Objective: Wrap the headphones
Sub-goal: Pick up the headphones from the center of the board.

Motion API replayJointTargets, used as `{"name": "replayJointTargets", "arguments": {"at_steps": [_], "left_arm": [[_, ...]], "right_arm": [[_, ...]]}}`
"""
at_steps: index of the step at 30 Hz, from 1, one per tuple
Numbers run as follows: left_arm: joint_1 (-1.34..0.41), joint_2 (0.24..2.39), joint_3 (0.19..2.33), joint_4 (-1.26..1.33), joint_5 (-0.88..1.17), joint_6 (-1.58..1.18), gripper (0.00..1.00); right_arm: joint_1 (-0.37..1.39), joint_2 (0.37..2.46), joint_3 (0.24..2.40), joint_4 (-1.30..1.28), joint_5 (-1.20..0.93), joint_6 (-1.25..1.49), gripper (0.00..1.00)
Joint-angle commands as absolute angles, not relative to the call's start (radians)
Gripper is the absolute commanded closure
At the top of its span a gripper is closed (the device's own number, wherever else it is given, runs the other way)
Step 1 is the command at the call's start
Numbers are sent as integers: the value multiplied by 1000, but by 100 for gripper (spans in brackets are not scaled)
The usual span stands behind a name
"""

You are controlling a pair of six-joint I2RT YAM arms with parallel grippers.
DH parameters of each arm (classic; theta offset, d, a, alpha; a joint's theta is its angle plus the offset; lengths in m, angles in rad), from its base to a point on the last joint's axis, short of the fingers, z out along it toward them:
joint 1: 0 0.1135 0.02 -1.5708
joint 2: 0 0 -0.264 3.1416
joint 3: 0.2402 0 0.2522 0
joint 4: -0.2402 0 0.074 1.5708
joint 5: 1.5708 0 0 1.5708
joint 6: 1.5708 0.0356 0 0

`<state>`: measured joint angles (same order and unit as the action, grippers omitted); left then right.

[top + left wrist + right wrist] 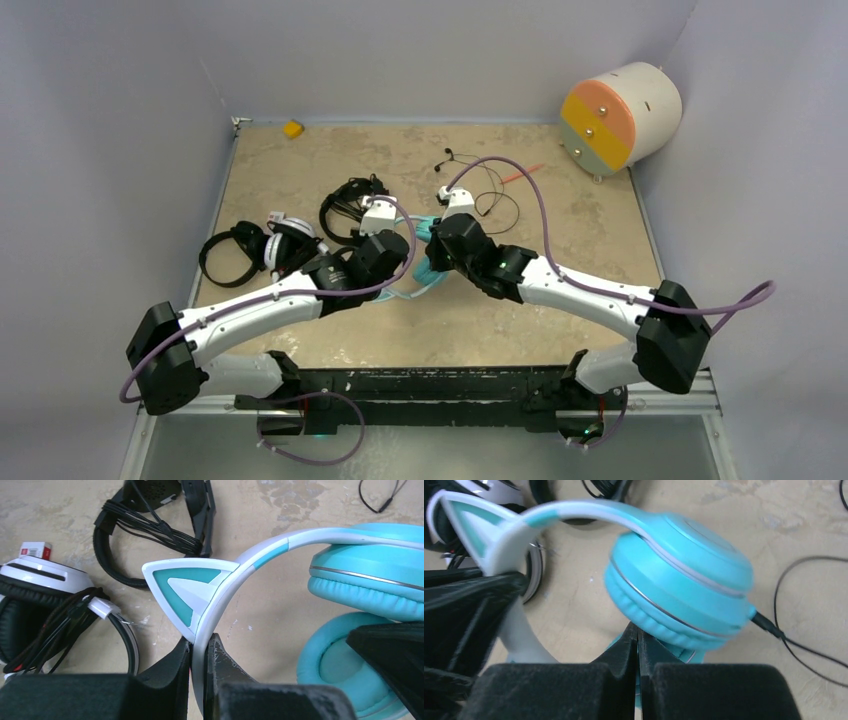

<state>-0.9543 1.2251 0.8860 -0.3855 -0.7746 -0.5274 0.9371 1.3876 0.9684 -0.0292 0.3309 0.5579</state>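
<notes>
**One teal headset, gripped at the band, cable loose**

**Item:** teal headset (365, 575) with cat ear (187, 587), over-ear, wired.

**Location:** middle of the table (300, 160), between the two arms. It sits to the right of a black headset (150, 530) and a white-and-black headset (55, 577), both with cables bundled across their bands.

**Hold, left:** left gripper (201, 650) clamped nearly closed across the thin white headband (280, 542), just below the cat ear, with contact on both sides.

**Hold, right:** right gripper (638, 636) has its jaws pressed fully together, tips just beneath the upper ear cup (679, 575). Nothing shows between them, and whether they pinch anything cannot be told.

**Cable** (809, 652)**:** thin and black. It leaves the cup at a short plug and trails across the table in open loops, not wound.

**Handling, judged:**
- The shell is probably light, hard plastic.
- The band looks springy and smooth, so it is likely to slip or twist in a narrow pinch.
- The cups look as if they pivot, and the pads look soft.
- The cable looks limp and fine, so it would be hard to catch where it lies flat on the table.
- It is best taken near the stiff plug, where it stands clear, then laid round the band without pulling on the jack.
</notes>
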Motion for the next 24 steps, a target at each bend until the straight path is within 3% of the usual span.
{"name": "replayJointTargets", "arguments": {"at_steps": [1, 4, 9, 13, 17, 18, 22, 24], "left_arm": [[-956, 1158, 879, -232, -915, -543, 100], [-956, 1152, 878, -227, -1004, -568, 100], [-956, 1147, 878, -243, -1065, -642, 100], [-956, 1151, 875, -213, -1000, -587, 100], [-954, 1180, 908, -272, -878, -545, 100], [-954, 1190, 925, -308, -858, -558, 100], [-950, 1215, 1010, -468, -803, -637, 100], [-934, 1212, 1050, -539, -750, -665, 100]], "right_arm": [[940, 1395, 987, -191, 434, 724, 100], [940, 1368, 949, -204, 462, 762, 100], [940, 1319, 874, -166, 302, 795, 100], [939, 1220, 840, -203, 269, 753, 100], [937, 1034, 778, -186, 297, 542, 100], [935, 995, 764, -204, 318, 509, 96], [907, 904, 763, -303, 393, 421, 42], [864, 898, 762, -338, 390, 416, 33]]}}
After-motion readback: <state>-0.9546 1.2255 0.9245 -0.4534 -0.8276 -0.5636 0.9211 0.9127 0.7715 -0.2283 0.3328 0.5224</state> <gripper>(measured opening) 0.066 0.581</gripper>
